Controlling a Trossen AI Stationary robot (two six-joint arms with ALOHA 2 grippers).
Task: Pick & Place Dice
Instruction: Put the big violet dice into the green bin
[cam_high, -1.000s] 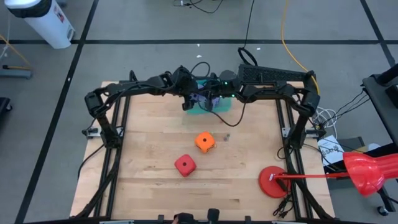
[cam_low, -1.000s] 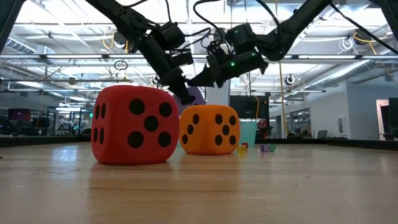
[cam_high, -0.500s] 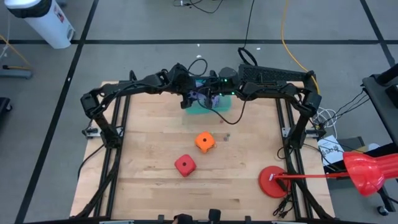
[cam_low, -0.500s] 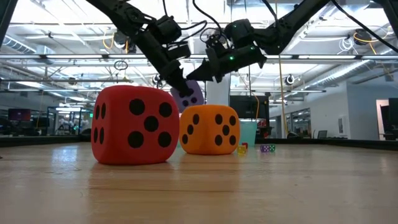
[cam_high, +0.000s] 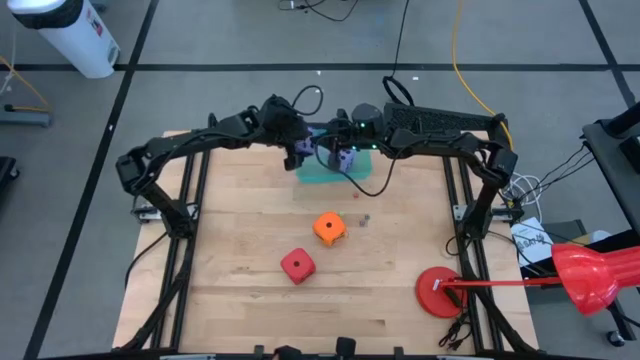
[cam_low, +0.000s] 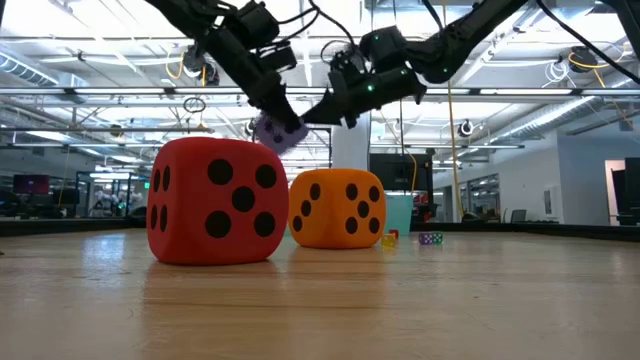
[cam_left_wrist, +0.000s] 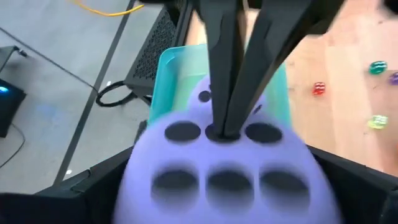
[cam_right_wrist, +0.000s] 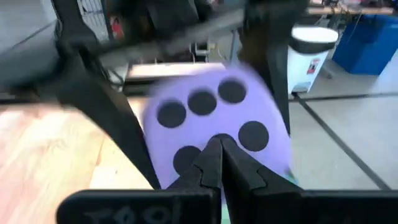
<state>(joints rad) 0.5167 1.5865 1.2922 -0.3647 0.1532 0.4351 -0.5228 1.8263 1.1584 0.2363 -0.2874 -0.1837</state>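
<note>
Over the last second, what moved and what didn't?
The left claw rose with a purple die in its grip, lifting it higher above the teal tray; seen from above, the left arm drew back toward the far edge. The right claw, shut, dipped slightly beside it. The orange die, red die, teal tray and red disc stayed put.

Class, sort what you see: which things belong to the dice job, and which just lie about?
Job: purple die in left gripper, second purple die, orange die, red die, teal tray.
Lying about: red disc, tiny dice, white bin.
</note>
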